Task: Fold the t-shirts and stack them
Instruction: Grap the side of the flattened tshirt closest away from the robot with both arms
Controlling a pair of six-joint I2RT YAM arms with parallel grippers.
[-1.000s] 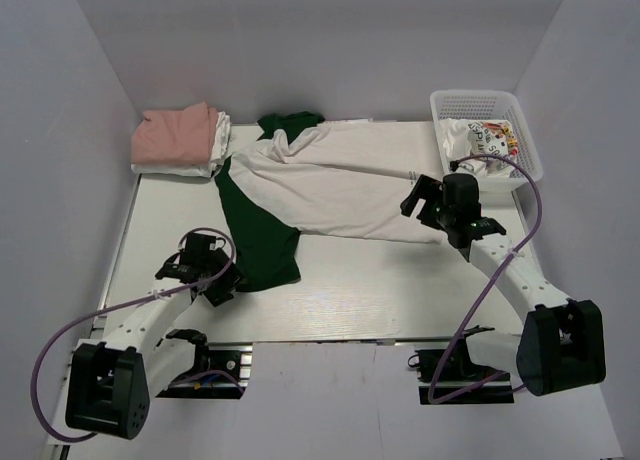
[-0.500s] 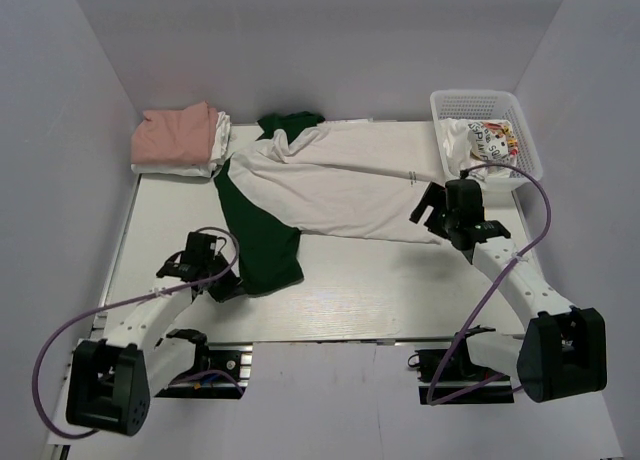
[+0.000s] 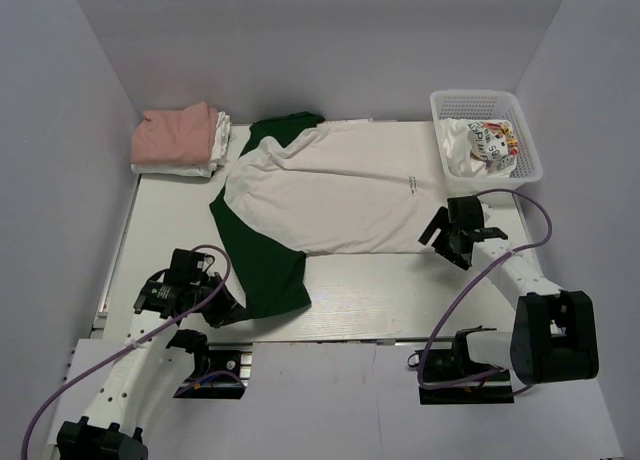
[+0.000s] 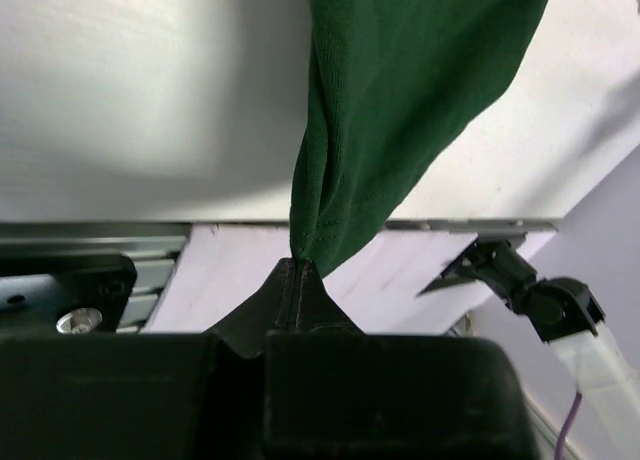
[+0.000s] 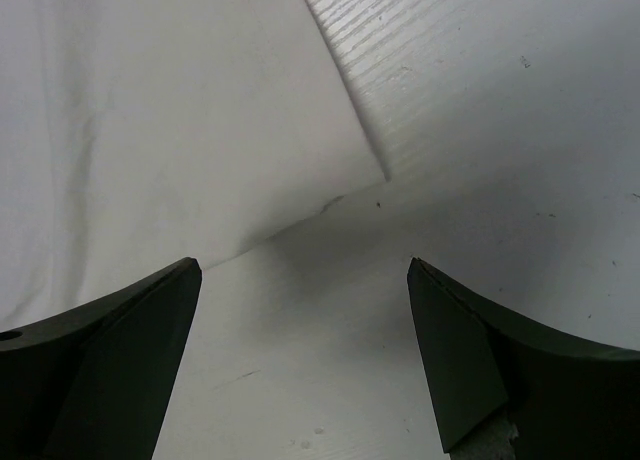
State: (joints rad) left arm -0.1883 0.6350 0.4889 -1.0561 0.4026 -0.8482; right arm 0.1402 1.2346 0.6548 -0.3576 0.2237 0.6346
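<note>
Left wrist: left gripper [image 4: 297, 265], clamped on green sleeve [image 4: 400, 90], should pull taut; right gripper [image 5: 303, 270], spread empty, should seize hem corner [image 5: 350, 150] ahead.

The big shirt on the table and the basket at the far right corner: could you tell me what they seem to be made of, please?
The big shirt: soft matte knit, probably cotton jersey; it creases and drapes, and its green sleeve shows fine ribs and a stitched hem. The basket: white rigid plastic, judging by its moulded lattice walls.
</note>
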